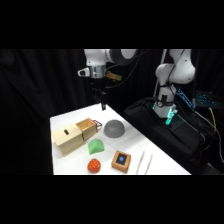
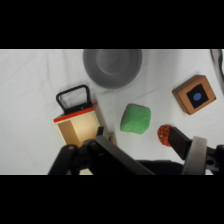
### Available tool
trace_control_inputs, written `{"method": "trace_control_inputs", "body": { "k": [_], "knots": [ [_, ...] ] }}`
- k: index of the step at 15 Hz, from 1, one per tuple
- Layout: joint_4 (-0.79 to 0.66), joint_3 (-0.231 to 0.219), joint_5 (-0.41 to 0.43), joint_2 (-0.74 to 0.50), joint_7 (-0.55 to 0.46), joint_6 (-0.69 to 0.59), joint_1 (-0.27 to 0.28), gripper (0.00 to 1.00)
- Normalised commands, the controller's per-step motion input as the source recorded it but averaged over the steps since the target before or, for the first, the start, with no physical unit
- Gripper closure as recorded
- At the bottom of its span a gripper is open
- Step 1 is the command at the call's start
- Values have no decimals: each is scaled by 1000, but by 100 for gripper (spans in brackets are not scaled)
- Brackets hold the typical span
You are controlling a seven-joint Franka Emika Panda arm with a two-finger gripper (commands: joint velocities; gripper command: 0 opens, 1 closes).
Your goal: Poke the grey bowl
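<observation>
The grey bowl (image 1: 114, 128) sits dome-up near the table's far right side, right of the wooden box's open end. In the wrist view the grey bowl (image 2: 112, 66) lies at the top centre. My gripper (image 1: 103, 104) hangs above the table's far edge, behind and left of the bowl and well clear of it. Its black linkage rises from the bottom of the wrist view, where the gripper (image 2: 140, 145) is over the box and the green lump, apart from the bowl.
A wooden box (image 1: 75, 135) with a red-rimmed end and black handle (image 2: 75, 97) lies left of the bowl. A green lump (image 1: 95, 146), an orange ball (image 1: 93, 165), a small wooden block with a blue spot (image 1: 121, 161) and metal tongs (image 1: 144, 162) lie nearer the front. A black bag (image 1: 165, 132) flanks the table's right edge.
</observation>
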Motion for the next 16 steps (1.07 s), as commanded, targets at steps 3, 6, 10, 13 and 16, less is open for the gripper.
{"method": "trace_control_inputs", "body": {
  "k": [3,6,10,13,16],
  "knots": [
    [-221,-21,-11,-242,101,82,-33,0],
    [-239,-15,-17,-255,113,102,-29,0],
    [-279,-4,-45,-285,144,130,-22,0],
    [-320,9,-62,-328,170,133,-18,0],
    [-347,26,-69,-367,182,120,-15,0]
  ]
}}
